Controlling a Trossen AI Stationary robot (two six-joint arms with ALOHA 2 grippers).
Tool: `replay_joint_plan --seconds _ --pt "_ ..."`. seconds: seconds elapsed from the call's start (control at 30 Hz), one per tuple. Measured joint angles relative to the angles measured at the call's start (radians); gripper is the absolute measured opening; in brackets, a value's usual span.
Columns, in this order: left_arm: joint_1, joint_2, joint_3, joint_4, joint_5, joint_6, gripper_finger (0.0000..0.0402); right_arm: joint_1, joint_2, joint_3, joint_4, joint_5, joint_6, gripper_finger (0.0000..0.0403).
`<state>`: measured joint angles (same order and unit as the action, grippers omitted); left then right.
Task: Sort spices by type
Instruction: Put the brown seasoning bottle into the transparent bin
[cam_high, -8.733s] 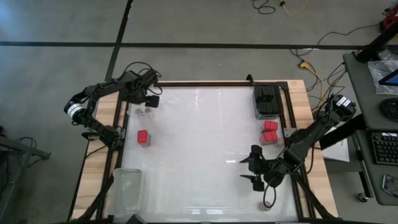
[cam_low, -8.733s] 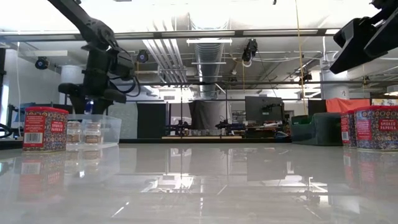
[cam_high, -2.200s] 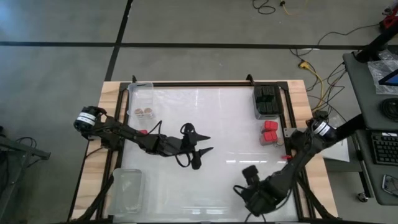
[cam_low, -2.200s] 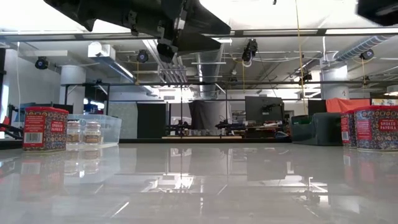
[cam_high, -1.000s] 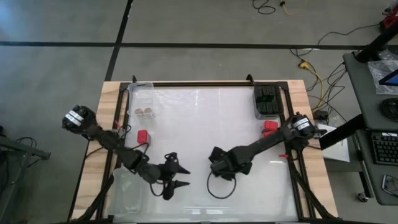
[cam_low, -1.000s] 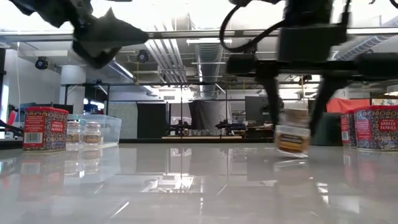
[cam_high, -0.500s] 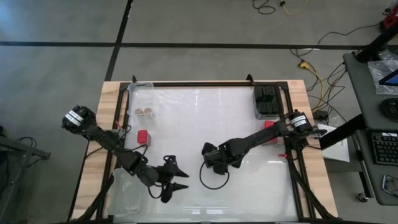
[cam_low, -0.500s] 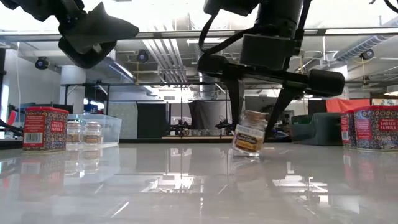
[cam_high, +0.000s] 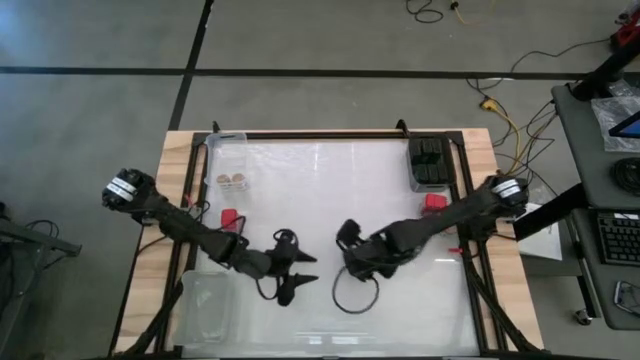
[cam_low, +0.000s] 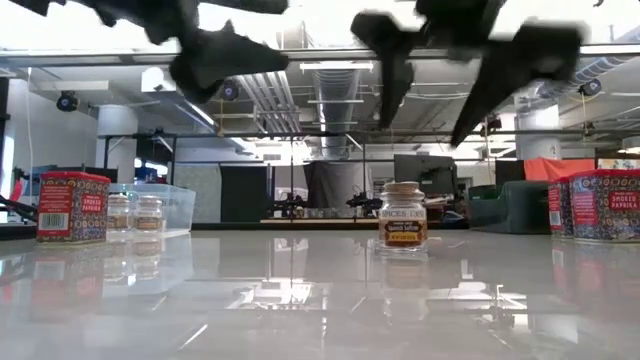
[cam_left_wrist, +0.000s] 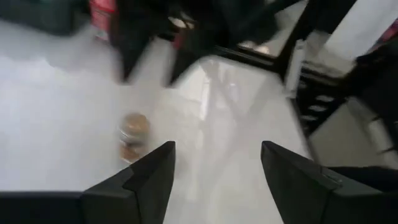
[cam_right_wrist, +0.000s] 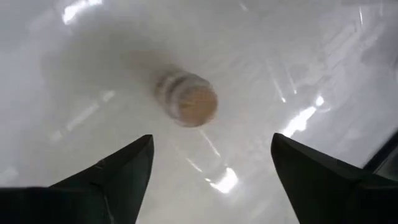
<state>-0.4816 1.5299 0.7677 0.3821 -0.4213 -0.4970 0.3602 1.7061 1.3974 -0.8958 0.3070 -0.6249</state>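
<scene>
A round tan-topped spice jar stands upright on its base near the table's middle; it also shows in the right wrist view and the left wrist view. My right gripper hangs open above it, one finger on each side, clear of it. My left gripper is open and empty just left of the jar, pointing toward it. In the high view the right gripper hides the jar.
Two more tan-topped jars sit in a clear tray at the far left. A red tin stands left of centre, red tins at the right, and black boxes in a tray at the far right. Another clear tray lies at the near left.
My right gripper carried the tilted jar a little toward the table's left, set it down upright, opened and rose clear of it. My left gripper has moved toward the table's right, nearer the jar, staying open.
</scene>
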Motion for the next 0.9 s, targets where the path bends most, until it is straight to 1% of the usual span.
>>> replay_joint_plan --seconds 0.1,0.23,0.3,0.37,0.47,0.6,0.8,0.9 --pt "0.042 0.015 0.025 -0.026 -0.004 0.078 0.0242 0.062 -0.06 -0.023 -0.028 0.0 0.16 0.0325" --pt "0.115 0.041 0.052 -0.029 0.068 0.103 0.0278 0.16 -0.12 -0.044 -0.033 0.016 0.367 0.0331" --pt "0.139 0.066 0.078 -0.069 0.072 0.144 0.0296 0.21 -0.131 -0.047 -0.033 0.054 0.466 0.0331" --pt "0.16 0.096 0.125 -0.126 0.08 0.194 0.0312 0.255 -0.133 -0.048 -0.036 0.081 0.558 0.0331" --pt "0.179 0.148 0.221 -0.218 0.103 0.254 0.0331 0.303 -0.133 -0.048 -0.036 0.086 0.7 0.0333" --pt "0.184 0.241 0.352 -0.318 0.151 0.32 0.0341 0.347 -0.126 -0.049 -0.04 0.093 0.846 0.0336" --pt "0.209 0.374 0.533 -0.555 0.152 0.334 0.0341 0.418 -0.118 -0.049 -0.04 0.115 1.024 0.033" --pt "0.222 0.418 0.599 -0.637 0.153 0.354 0.0341 0.444 -0.115 -0.05 -0.046 0.122 1.114 0.033"
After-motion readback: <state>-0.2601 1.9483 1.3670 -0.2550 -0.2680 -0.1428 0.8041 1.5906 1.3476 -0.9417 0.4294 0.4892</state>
